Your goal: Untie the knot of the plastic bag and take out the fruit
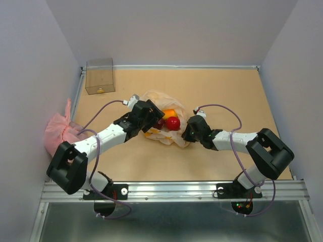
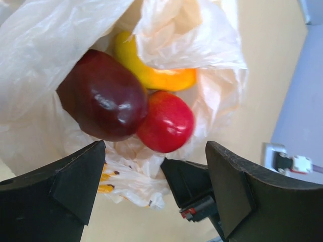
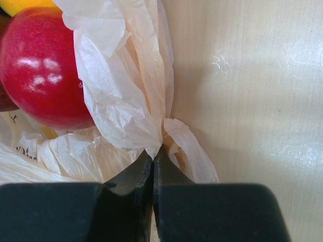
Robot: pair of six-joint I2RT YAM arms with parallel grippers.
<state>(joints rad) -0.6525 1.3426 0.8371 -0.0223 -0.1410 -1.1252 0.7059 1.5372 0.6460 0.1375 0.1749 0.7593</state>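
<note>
The pale peach plastic bag [image 1: 169,136] lies at the table's middle with its mouth spread open; no tied knot shows. Fruit lies in the opening: a bright red round one [image 1: 172,123], an orange-yellow one [image 1: 169,113], and in the left wrist view a dark red one [image 2: 103,101] beside the red one [image 2: 166,121] and the yellow one [image 2: 156,76]. My left gripper [image 1: 153,119] is open and empty, its jaws wide just short of the fruit [image 2: 155,151]. My right gripper [image 1: 188,130] is shut on the bag's right edge [image 3: 153,153], next to the red fruit [image 3: 40,70].
A clear plastic box [image 1: 99,75] stands at the back left corner. A pink crinkled bag [image 1: 58,131] lies against the left wall. Grey walls close in three sides, and a metal rail [image 1: 171,189] runs along the front.
</note>
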